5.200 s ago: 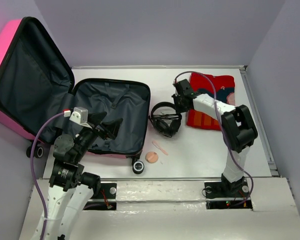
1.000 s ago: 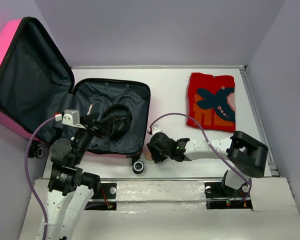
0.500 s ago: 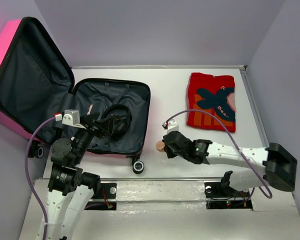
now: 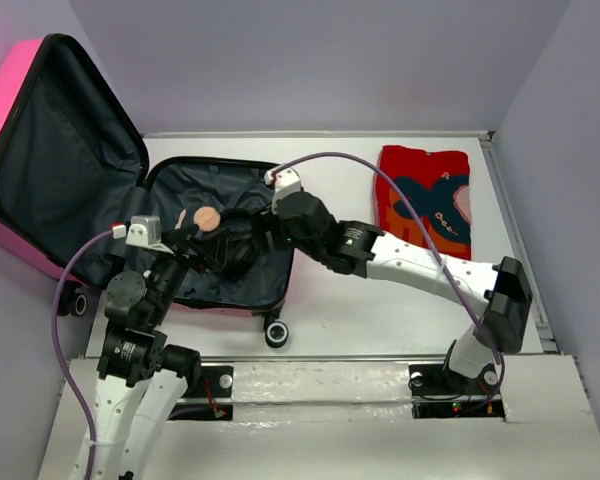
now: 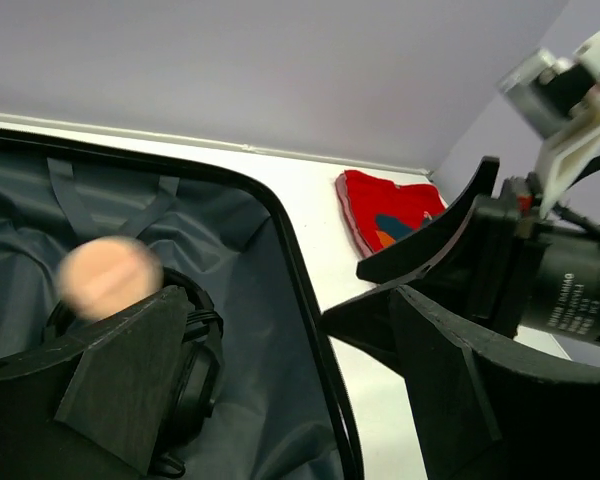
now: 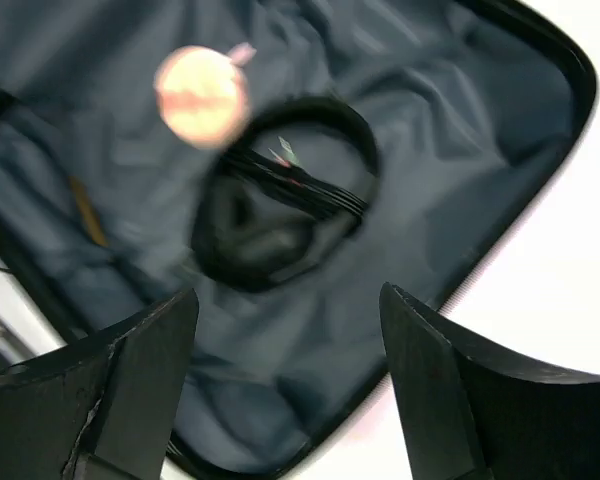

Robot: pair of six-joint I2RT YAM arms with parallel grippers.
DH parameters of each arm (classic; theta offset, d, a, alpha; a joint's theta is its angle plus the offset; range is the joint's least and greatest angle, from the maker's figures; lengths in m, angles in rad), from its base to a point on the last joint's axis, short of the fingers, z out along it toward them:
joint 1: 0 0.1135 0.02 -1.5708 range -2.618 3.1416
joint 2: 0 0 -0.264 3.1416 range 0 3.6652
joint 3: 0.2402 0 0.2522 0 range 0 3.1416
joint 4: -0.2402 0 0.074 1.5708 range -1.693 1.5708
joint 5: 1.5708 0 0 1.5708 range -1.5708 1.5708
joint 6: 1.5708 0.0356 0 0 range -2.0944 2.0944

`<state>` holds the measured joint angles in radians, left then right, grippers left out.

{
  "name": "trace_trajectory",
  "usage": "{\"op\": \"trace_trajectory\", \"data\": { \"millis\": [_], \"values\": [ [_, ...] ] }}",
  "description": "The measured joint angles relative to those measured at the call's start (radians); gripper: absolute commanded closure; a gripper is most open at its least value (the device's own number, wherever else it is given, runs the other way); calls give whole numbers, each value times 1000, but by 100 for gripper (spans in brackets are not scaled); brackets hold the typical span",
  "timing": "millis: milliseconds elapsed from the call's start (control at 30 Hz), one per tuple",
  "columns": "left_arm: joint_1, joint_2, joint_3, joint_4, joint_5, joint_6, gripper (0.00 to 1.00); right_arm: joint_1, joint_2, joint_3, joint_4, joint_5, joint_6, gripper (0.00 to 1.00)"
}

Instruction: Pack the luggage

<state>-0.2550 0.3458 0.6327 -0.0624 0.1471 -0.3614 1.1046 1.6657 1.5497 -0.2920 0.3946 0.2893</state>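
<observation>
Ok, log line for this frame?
right gripper open over luggage; pink disc blurred near headphones; left gripper open; red garment on table

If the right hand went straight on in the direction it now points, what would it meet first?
Most likely the black over-ear headphones. They lie straight ahead of the open right hand, on the dark grey lining of the hot-pink hard-shell suitcase. Depth is hard to judge.

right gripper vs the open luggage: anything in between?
Nothing visible. The right gripper, open, hangs directly over the lower half of the luggage. Below it are the headphones, a slim pink item and a blurred peach disc over the lining; whether the disc is resting or mid-air I cannot tell.
</observation>
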Motion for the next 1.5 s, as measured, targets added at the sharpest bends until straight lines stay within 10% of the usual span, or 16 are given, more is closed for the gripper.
{"op": "trace_trajectory", "data": {
  "millis": [167,333,533,700,867,1000,1100,1300,1500],
  "values": [
    [2,14,0,-3,2,-17,9,-215,-163,-264,-14,-46,10,63],
    [2,48,0,-2,23,-39,17,-592,-255,-424,-41,-10,25,40],
    [2,77,2,6,72,-66,35,-716,-75,-426,-67,-13,10,35],
    [0,150,14,25,144,-97,45,-782,77,-416,-87,-45,-3,45],
    [-76,209,26,61,165,-137,46,-789,194,-351,-90,-106,-6,89],
    [-186,251,47,80,131,-155,46,-785,207,-348,-45,-181,16,93],
    [-234,293,57,90,113,-164,44,-767,167,-422,47,-228,56,84],
    [-298,371,58,89,64,-175,34,-644,-3,-624,119,-320,174,33],
    [-607,571,157,80,-151,-179,17,-652,-245,-661,83,-342,205,31]
  ]
}}
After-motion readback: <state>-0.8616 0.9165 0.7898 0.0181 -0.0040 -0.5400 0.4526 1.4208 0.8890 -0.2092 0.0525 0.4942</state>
